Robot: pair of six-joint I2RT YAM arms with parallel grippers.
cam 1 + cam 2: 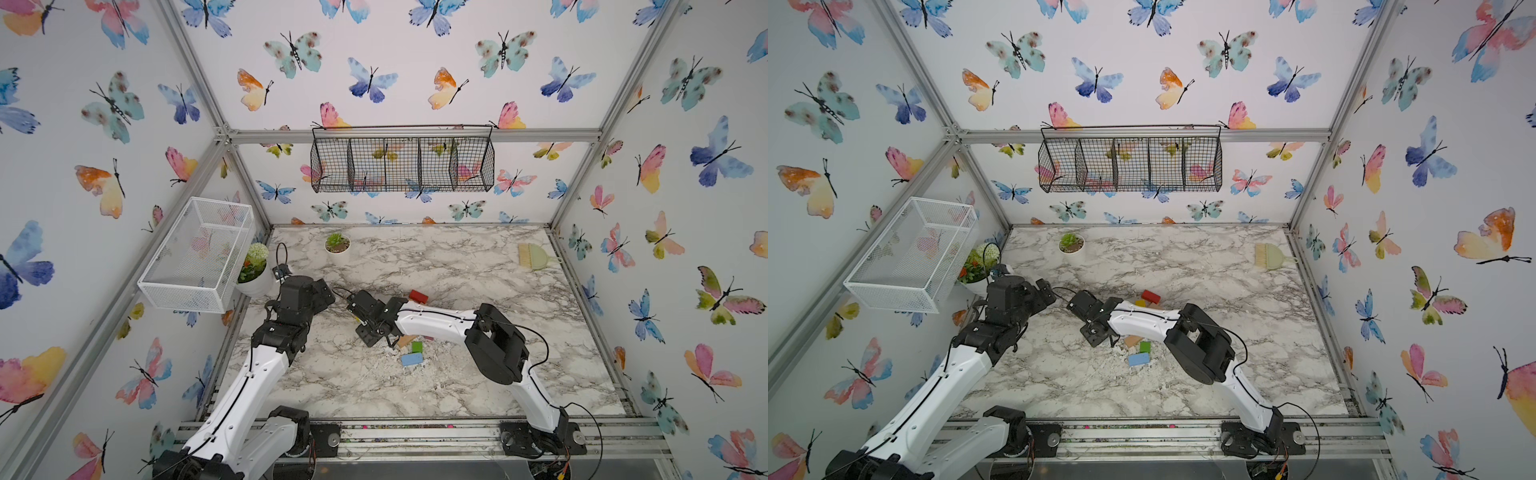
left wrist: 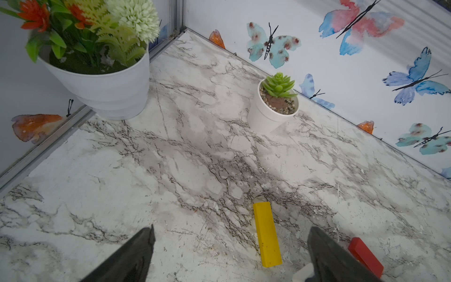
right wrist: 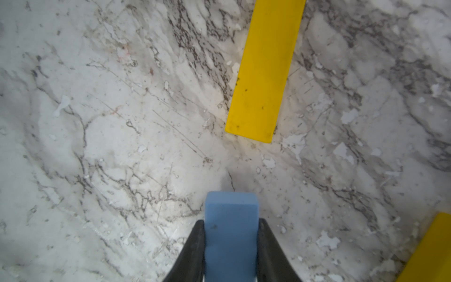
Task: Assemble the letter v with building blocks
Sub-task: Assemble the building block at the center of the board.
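My right gripper (image 3: 231, 222) is shut on a light-blue block (image 3: 230, 214) and holds it just above the marble table (image 3: 109, 146). A yellow bar (image 3: 266, 70) lies flat ahead of it, and the end of a second yellow bar (image 3: 430, 251) shows at the picture's corner. My left gripper (image 2: 231, 229) stands open over bare marble, with a yellow bar (image 2: 267, 235) lying between its fingers' lines and a red block (image 2: 364, 255) beyond one finger. In both top views a red block (image 1: 417, 296), a tan block (image 1: 405, 341), a green cube (image 1: 417, 346) and another light-blue block (image 1: 412, 359) lie around my right arm (image 1: 432, 322).
A large white flower pot (image 1: 254, 274) stands at the table's left edge and a small succulent pot (image 1: 337, 247) at the back. A green hand brush (image 1: 534, 257) lies at the back right. A white wire basket (image 1: 195, 253) and a black wire basket (image 1: 402, 160) hang on the walls.
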